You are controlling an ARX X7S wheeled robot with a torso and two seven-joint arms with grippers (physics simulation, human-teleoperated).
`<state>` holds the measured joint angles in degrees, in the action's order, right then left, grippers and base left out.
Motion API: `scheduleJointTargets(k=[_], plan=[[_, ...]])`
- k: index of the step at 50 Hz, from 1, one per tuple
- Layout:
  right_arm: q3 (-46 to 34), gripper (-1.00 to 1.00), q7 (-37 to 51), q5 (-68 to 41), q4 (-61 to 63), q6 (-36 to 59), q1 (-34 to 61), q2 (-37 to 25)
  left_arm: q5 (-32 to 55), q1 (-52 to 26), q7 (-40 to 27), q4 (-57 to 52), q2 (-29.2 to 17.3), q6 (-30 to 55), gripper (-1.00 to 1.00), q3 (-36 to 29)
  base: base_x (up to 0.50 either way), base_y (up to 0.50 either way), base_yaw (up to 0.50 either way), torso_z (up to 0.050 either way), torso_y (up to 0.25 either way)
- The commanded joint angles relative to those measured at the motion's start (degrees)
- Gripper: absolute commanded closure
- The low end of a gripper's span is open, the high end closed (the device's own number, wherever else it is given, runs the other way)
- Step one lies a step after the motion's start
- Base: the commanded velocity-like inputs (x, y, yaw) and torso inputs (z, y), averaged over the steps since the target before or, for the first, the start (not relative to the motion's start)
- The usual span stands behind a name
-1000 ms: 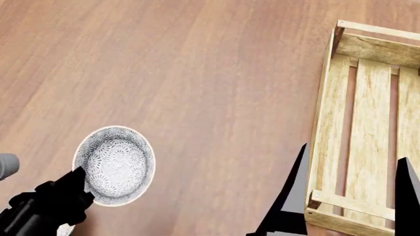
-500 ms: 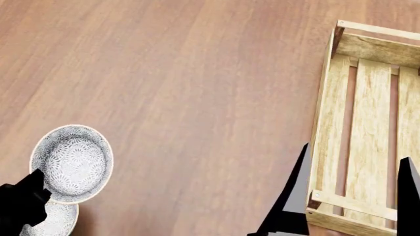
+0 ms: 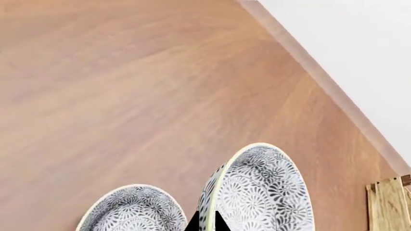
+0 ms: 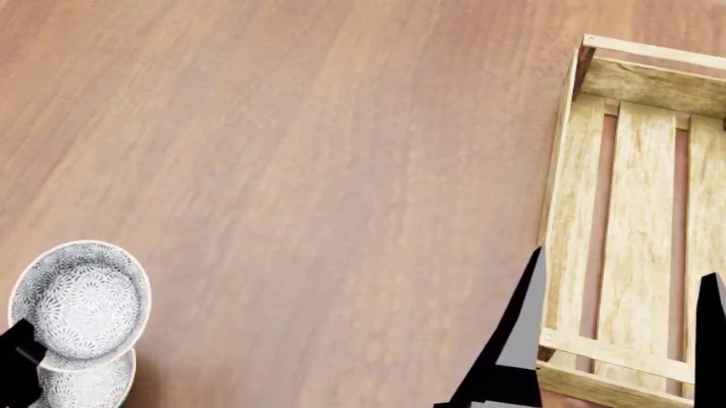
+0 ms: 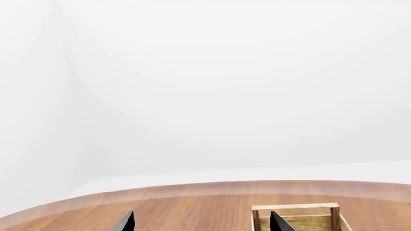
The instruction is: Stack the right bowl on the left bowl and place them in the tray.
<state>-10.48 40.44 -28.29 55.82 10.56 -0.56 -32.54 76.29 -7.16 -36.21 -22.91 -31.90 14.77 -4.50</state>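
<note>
Head view: tray, a light-wood slatted crate, sits on the table; taken as landmark. Its far wall and the side wall facing the bowls are in frame; the other side runs out of frame. Floor slats bare, gaps showing table through.

Held bowl, patterned grey-white, is well apart from the tray, across a wide bare stretch of table. Left gripper is clamped on its rim, bowl tilted; left wrist view shows one fingertip over the rim. Second bowl rests on the table directly under and partly hidden by the held bowl; contact between them cannot be judged.

Right gripper hangs over the tray's near corner, fingers spread apart, nothing between them.

Left wrist view: table edge runs beyond the bowls, white beyond it.

No labels or writing readable.
</note>
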Motion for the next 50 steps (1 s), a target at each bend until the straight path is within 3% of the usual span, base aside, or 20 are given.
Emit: scheduleJointTargets(k=[1, 50], plan=[[-0.1, -1.0, 0.2, 0.0, -0.5, -0.6, -0.2, -0.1, 0.1, 2.0, 1.0, 1.1, 0.0, -1.5, 1.0, 1.3, 0.0, 0.0, 0.0, 0.0, 0.0], [-1.5, -1.0, 1.4, 0.1, -0.3, -0.7, 0.5, -1.0, -1.9, 6.1, 3.8, 4.8, 1.0, -4.1, 1.0, 1.8, 0.0, 0.0, 0.0, 0.0, 0.0]])
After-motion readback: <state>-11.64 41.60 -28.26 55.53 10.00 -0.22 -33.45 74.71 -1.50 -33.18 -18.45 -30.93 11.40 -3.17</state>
